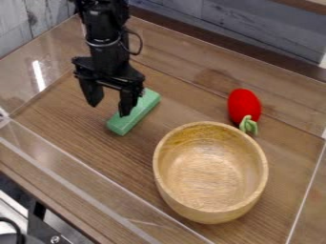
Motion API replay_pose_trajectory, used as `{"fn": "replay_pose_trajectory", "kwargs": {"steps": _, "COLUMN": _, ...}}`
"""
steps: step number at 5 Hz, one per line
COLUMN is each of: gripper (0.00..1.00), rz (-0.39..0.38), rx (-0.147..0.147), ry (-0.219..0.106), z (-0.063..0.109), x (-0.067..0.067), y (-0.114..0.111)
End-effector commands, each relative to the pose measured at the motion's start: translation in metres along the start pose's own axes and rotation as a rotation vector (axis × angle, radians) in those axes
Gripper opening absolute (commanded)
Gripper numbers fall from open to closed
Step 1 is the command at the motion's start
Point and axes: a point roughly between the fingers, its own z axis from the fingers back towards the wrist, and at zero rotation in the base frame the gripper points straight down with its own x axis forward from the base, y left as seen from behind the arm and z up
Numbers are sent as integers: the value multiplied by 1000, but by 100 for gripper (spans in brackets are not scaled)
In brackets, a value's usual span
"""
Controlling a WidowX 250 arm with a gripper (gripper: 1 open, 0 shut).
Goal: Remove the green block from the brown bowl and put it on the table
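Note:
The green block [133, 111] lies flat on the table [76, 143], to the left of the brown bowl [211, 172]. The bowl sits at the front right and holds nothing. My gripper [107, 95] hangs pointing down just left of and slightly above the block, open, with nothing between its black fingers [91, 91]. Most of the block's top face shows, and the fingers stand clear of it.
A red strawberry-like toy [245, 106] with green leaves rests behind the bowl at the right. Low clear acrylic walls [51, 181] border the table on the left, front and right sides.

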Motion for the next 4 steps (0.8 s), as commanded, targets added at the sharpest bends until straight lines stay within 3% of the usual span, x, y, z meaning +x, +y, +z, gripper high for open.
{"fn": "replay_pose_trajectory", "kwargs": {"steps": 1, "gripper": 100, "rz": -14, "rx": 16, "ry": -41, "z": 6, "x": 12, "y": 8}}
{"fn": "replay_pose_trajectory", "kwargs": {"steps": 2, "gripper": 100, "rz": -26, "rx": 18, "ry": -33, "z": 1, "x": 13, "y": 11}}
{"fn": "replay_pose_trajectory", "kwargs": {"steps": 4, "gripper": 100, "rz": -160, "rx": 5, "ry": -25, "z": -3, "x": -6, "y": -6}}
